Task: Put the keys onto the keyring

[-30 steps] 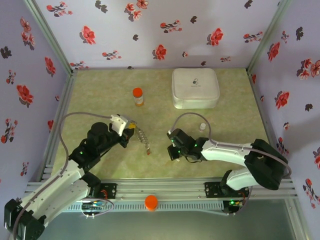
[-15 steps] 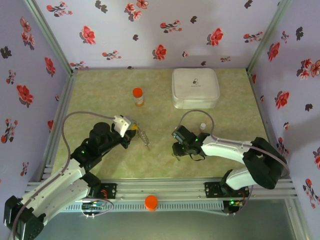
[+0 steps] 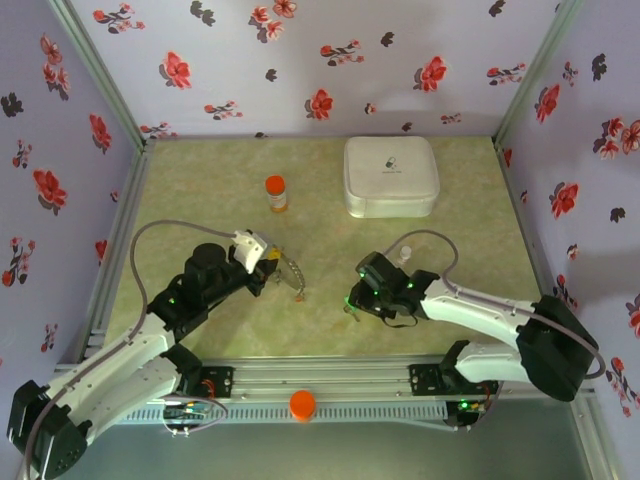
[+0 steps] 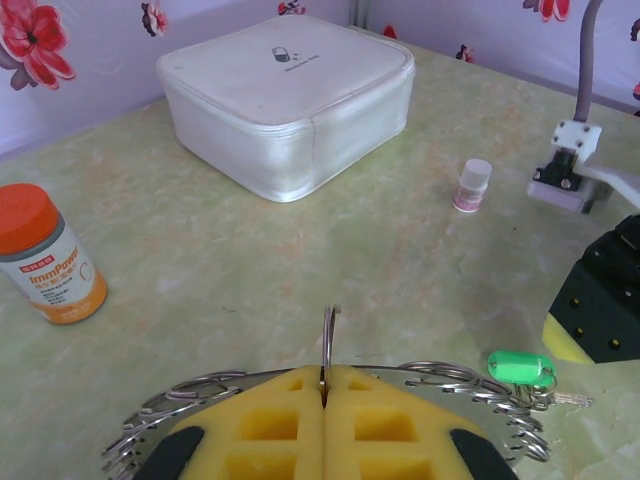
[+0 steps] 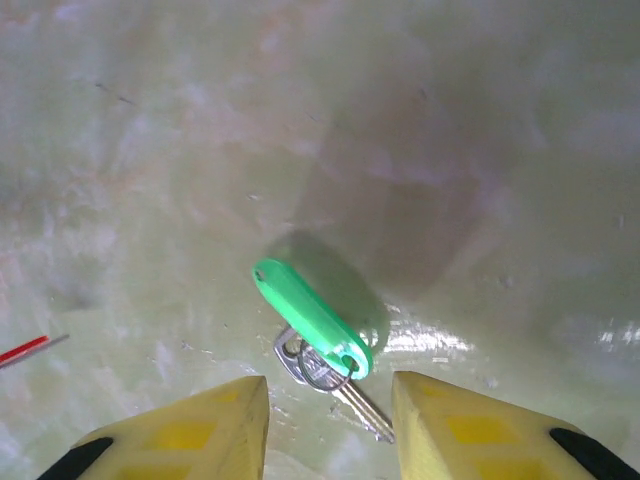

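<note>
Landmark: white case (image 3: 391, 176)
Left gripper (image 4: 323, 385): pads pressed together on the keyring (image 4: 330, 335); ring upright, near-left of the case
Right gripper (image 5: 328, 398): jaws apart, empty; astride the green key (image 5: 310, 318), flat on the table nearer than the case, well apart
Handling: key probably light, head slippery; pinch across the head's long edges; keyring thin, probably springy
Count: keyring, one; green key, one; red key (image 5: 22, 350), one, partly seen
</note>
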Available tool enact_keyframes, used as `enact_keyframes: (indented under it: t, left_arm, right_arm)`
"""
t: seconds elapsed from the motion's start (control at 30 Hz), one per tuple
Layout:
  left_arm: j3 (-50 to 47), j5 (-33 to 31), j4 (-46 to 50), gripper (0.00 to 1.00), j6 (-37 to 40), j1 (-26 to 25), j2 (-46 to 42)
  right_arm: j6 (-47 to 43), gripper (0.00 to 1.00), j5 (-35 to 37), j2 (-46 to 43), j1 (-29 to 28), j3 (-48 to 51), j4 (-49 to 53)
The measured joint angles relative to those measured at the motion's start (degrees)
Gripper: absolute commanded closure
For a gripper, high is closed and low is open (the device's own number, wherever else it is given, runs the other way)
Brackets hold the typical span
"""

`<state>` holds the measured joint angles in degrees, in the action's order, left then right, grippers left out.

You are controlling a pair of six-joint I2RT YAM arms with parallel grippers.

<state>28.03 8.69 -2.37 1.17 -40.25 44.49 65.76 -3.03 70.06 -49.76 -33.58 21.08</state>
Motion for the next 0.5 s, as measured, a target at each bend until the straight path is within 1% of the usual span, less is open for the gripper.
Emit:
enact_keyframes:
  t: [0.1, 0.2, 0.33, 0.5]
  left_arm:
    - [0.0, 0.15, -0.44, 1.0, 0.13, -0.44, 0.44]
    - [0.0, 0.42, -0.59, 1.0, 0.17, -0.98, 0.52]
    - [0.0, 0.52, -0.66, 1.0, 0.17, -1.42, 0.55]
    - [0.0, 0.59, -0.74, 1.0, 0.37, -1.57, 0.57]
  right_arm:
    - [6.45, 0.64, -0.87, -1.18, 0.0, 2.43, -1.29]
    - [10.67, 0.65, -1.49, -2.23, 0.0, 3.98, -2.95]
    - [14.16, 0.68, -2.21, -2.34, 0.0, 4.61, -5.55]
    - [16.81, 0.68, -2.36, -3.69, -0.63, 4.74, -6.25]
